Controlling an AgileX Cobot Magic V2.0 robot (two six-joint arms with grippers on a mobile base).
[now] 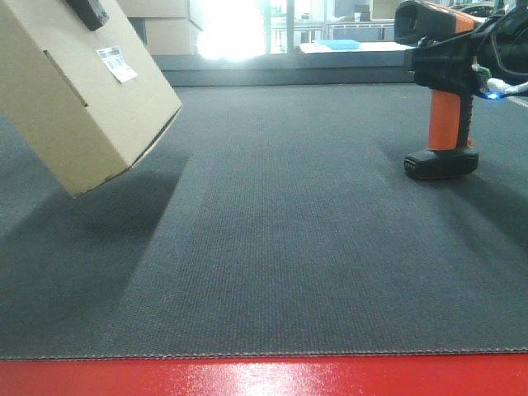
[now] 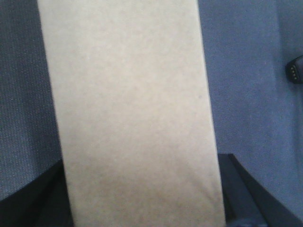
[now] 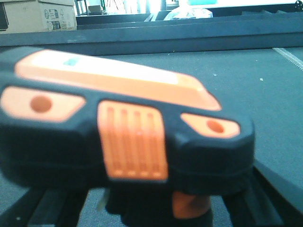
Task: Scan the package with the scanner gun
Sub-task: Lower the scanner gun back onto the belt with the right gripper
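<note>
OK, the package (image 1: 78, 91) hangs in the air at the far left of the front view. It's tilted, low corner pointing down at the worktop (image 1: 272, 264) but clear of it, w/ a shadow below. A white barcode sticker (image 1: 115, 63) sits on the side facing the cam, and a thin slot (image 1: 66, 78) is cut just left of it. The left jaws are closed on the box. In the left wrist view plain tan cardboard fills the middle, w/ dark fingers (image 2: 246, 184) flanking it at the bottom on both sides.

The scanner gun (image 1: 445, 107) is at the far right, well apart from the package and upright: black head w/ orange top, orange handle. Its flat black foot (image 1: 441, 163) is low at the worktop; can't tell if it's touching. The right jaws are clamped across the head, gripping it. A small blue light (image 1: 492, 96) glows on the arm hardware just right of it. In the right wrist view the head is close and blurred, w/ a ribbed orange panel (image 3: 133, 142) on its side and black fingers (image 3: 272, 189) below.

The worktop is a dark grey mat w/ a red strip (image 1: 264, 378) along the near edge. Cardboard boxes (image 3: 40, 15) stand in the bg, next to bright window glare (image 1: 235, 29).
</note>
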